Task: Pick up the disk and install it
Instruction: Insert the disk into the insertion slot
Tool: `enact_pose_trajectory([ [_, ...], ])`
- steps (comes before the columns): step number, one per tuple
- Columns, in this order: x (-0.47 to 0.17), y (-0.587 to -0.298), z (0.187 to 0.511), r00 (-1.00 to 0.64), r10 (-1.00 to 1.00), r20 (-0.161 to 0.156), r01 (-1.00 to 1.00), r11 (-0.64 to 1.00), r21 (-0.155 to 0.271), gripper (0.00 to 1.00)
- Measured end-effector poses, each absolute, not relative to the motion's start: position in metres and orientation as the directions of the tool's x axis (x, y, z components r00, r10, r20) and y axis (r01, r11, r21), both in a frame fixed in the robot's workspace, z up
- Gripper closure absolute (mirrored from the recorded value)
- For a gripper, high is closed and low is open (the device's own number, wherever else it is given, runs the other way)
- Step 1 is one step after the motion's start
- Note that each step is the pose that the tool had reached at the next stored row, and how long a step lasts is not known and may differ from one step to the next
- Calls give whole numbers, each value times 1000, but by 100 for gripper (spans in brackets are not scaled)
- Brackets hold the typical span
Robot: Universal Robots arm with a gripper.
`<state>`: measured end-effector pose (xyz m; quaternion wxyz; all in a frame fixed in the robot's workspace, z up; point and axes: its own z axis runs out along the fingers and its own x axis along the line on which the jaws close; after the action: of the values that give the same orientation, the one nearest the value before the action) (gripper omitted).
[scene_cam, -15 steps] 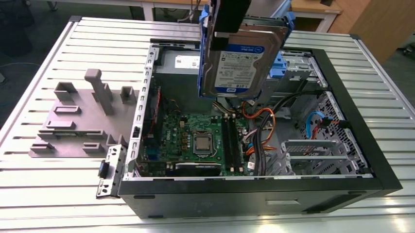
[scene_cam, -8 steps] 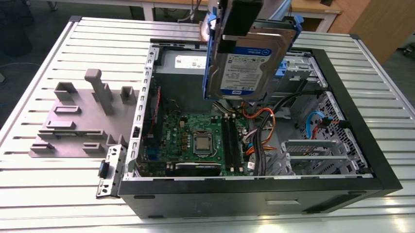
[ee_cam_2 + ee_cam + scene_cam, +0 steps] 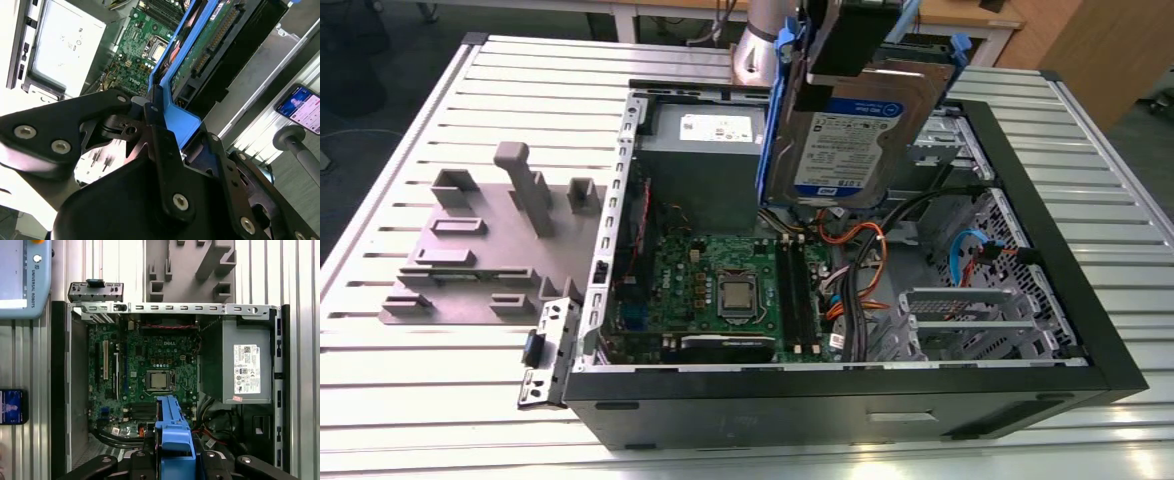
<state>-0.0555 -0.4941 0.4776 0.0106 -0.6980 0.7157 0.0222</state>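
Above the open computer case [image 3: 1047,225], far end, my gripper [image 3: 851,62] is clamped on the disk [image 3: 854,135] by its blue bracket [image 3: 172,432]. Disk hangs on edge.

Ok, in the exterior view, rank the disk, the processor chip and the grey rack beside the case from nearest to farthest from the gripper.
1. The disk, clamped in the gripper above the case.
2. The processor chip, on the board inside the case.
3. The grey rack, on the table outside the case, at the exterior view's left.
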Motion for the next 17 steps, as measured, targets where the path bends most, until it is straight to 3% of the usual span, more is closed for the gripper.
enact_pose_trajectory([
  [17, -49, -520, 477, -25, -999, -46, -1000, 25, 18, 64],
])
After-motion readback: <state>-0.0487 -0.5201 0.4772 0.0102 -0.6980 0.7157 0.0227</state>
